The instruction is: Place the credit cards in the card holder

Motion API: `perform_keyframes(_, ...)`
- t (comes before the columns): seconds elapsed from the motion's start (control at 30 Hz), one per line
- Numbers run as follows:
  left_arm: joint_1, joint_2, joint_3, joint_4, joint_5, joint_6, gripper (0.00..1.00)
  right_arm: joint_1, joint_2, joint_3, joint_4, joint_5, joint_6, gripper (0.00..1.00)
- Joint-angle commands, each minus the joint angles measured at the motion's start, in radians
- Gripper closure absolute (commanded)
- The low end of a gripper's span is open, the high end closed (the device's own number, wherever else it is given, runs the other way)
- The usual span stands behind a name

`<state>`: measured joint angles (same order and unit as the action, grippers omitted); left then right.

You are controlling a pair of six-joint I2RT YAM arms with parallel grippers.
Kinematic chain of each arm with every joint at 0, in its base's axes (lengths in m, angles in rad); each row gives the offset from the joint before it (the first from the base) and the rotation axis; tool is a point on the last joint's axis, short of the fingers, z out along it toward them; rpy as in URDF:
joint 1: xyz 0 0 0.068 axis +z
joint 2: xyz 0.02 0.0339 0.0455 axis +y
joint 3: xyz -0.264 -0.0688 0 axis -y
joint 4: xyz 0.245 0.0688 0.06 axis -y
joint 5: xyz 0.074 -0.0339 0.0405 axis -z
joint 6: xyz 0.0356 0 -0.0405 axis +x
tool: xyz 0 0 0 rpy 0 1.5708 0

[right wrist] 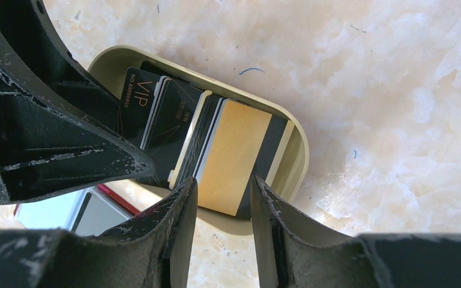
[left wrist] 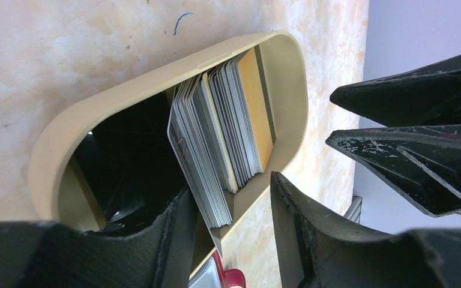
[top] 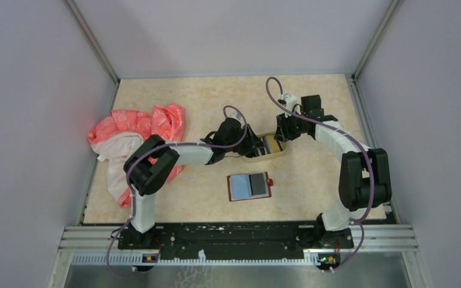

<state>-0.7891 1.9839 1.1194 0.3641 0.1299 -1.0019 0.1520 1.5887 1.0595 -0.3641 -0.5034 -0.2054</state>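
The credit cards point(left wrist: 216, 138) stand on edge as a packed stack inside an oval tan tray point(top: 274, 153), with a gold-tan card point(right wrist: 234, 159) at one end and dark ones point(right wrist: 168, 120) beside it. My left gripper point(left wrist: 231, 204) is open, and its fingers straddle the near corner of the stack and the tray's wall. My right gripper point(right wrist: 223, 198) is open at the tray's other end, with the gold card's lower edge showing between its fingers and nothing pinched. The red card holder point(top: 249, 186) lies open and flat, nearer to me, showing a light-blue and a grey face.
A pink and white cloth point(top: 138, 129) is bunched at the left of the table, beside my left arm. The enclosure's pale walls stand at the back and both sides. The black rail point(top: 234, 234) with the arm bases runs along the near edge.
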Motion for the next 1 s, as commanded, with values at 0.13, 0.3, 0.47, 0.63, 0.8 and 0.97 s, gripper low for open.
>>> perform_keyframes(0.13,0.013,-0.055,-0.019,-0.044,-0.035,0.023,0.53,-0.011,-0.037,0.001,0.011,-0.025,-0.001,0.62)
perform_keyframes(0.3,0.016,-0.061,-0.033,-0.053,-0.039,0.024,0.55,-0.011,-0.037,0.002,0.009,-0.027,-0.002,0.62)
perform_keyframes(0.47,0.016,-0.085,-0.046,-0.073,-0.064,0.034,0.62,-0.010,-0.035,0.002,0.008,-0.028,-0.002,0.62)
perform_keyframes(0.63,0.017,-0.101,-0.058,-0.086,-0.080,0.042,0.66,-0.010,-0.035,0.003,0.008,-0.030,-0.003,0.62)
perform_keyframes(0.8,0.017,-0.099,-0.058,-0.089,-0.082,0.052,0.87,-0.010,-0.034,0.004,0.007,-0.031,-0.003,0.62)
perform_keyframes(0.97,0.017,-0.099,-0.058,-0.095,-0.087,0.062,1.00,-0.010,-0.035,0.004,0.006,-0.034,-0.003,0.62)
